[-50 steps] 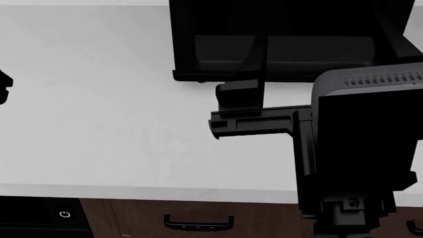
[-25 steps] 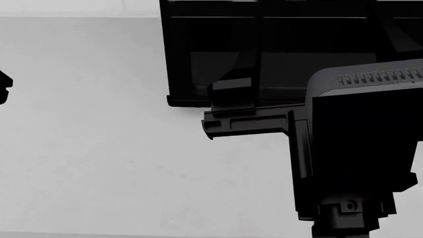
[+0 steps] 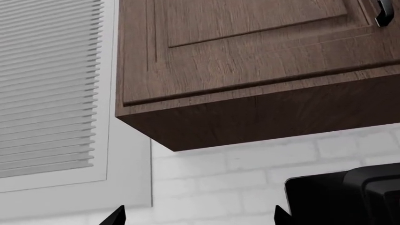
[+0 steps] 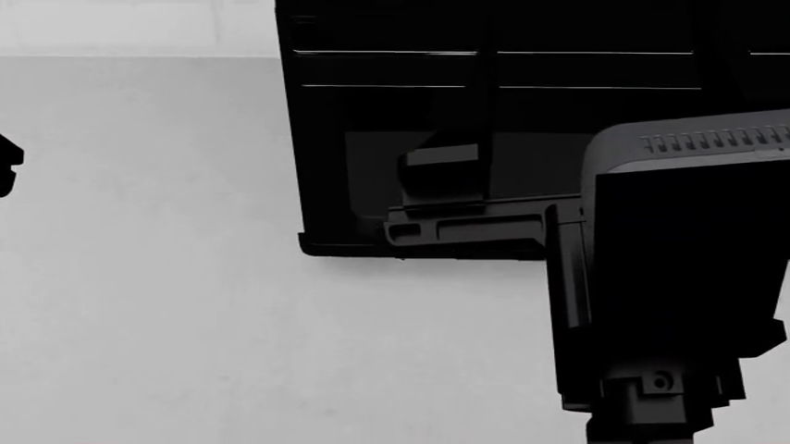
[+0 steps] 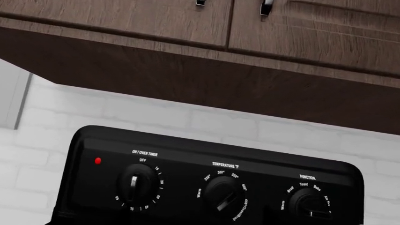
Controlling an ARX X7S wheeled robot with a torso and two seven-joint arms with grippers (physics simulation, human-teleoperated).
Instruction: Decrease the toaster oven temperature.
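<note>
The toaster oven (image 4: pixel 519 111) is a black box at the back of the white counter in the head view. In the right wrist view its control panel (image 5: pixel 206 187) faces me with three dials: timer (image 5: pixel 136 185), temperature (image 5: pixel 223 194) and function (image 5: pixel 310 204). My right gripper (image 4: pixel 460 185) is held up in front of the oven's face. Its fingers are lost against the black, so their state is unclear. My left gripper (image 3: pixel 198 218) is open and empty, far off at the left edge (image 4: pixel 6 162). A corner of the oven (image 3: pixel 350 197) shows beside it.
The white counter (image 4: pixel 148 277) stretches left of the oven. Brown wall cabinets (image 5: pixel 156 56) with metal handles (image 5: pixel 267 7) hang above, over a white brick backsplash (image 5: pixel 125 112). A window with blinds (image 3: pixel 50 84) lies to the left.
The head view has shifted: the oven now fills more of it and sits lower, and the counter's front edge and the drawers have left the frame. The right gripper now overlaps the oven's face.
</note>
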